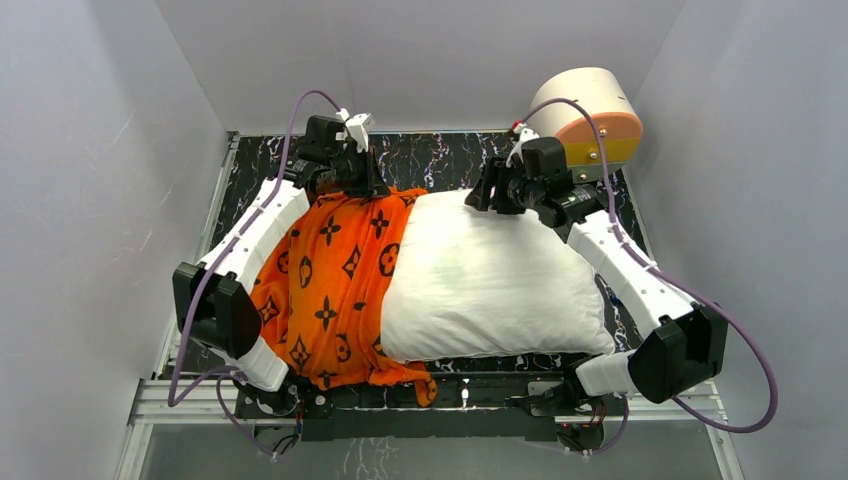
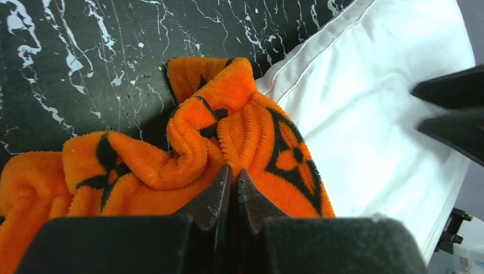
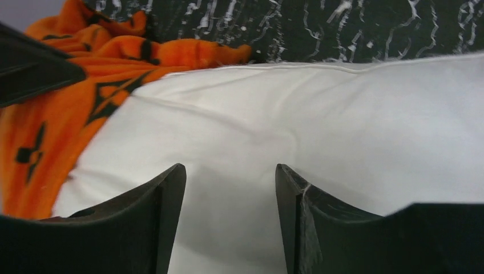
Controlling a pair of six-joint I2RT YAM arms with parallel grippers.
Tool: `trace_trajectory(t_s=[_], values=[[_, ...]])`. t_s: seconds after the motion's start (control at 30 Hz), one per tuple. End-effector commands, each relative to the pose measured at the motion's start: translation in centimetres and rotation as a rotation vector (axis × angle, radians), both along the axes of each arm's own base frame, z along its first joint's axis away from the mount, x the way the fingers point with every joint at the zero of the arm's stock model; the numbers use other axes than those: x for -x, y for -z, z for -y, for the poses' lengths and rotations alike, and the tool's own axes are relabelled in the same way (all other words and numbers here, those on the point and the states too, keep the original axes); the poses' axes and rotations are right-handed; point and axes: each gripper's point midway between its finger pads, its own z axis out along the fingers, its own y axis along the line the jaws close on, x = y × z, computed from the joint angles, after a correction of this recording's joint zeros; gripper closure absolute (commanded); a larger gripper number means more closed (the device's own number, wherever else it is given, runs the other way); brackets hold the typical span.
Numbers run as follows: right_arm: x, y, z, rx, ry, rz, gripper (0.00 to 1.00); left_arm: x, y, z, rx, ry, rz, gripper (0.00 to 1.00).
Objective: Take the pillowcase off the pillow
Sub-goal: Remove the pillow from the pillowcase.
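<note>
The orange pillowcase (image 1: 325, 290) with dark brown motifs covers only the left part of the white pillow (image 1: 490, 280), which lies bare to the right. My left gripper (image 1: 365, 190) is at the far edge of the pillowcase. In the left wrist view its jaws (image 2: 234, 171) are pinched together on a bunched fold of orange plush (image 2: 188, 137), beside the pillow's stitched edge (image 2: 319, 63). My right gripper (image 1: 485, 195) is at the pillow's far edge. In the right wrist view it (image 3: 231, 168) is open with bare white pillow (image 3: 342, 125) between the fingers, and the pillowcase (image 3: 63, 114) is to the left.
A round cream box (image 1: 590, 115) with an orange and yellow front stands at the back right, just behind the right arm. The black marbled tabletop (image 1: 430, 160) shows behind the pillow. Grey walls close in on the left, back and right.
</note>
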Motion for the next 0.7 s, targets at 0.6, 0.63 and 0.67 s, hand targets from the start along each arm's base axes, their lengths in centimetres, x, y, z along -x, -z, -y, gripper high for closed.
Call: trace_trajectory(t_s=[0.6, 0.63, 0.67], values=[[2.9, 6.9, 0.3, 0.103, -0.080, -0.256, 1.00, -3.4, -4.0, 2.6, 0.218, -0.006, 0.069, 1.00], [2.5, 6.4, 1.3, 0.116, -0.010, -0.219, 1.00, -3.7, -4.0, 2.0, 0.186, -0.039, 0.081, 1.00], [2.2, 6.2, 2.2, 0.120, 0.052, -0.191, 1.00, -4.0, -4.0, 1.2, 0.148, -0.073, 0.087, 1.00]])
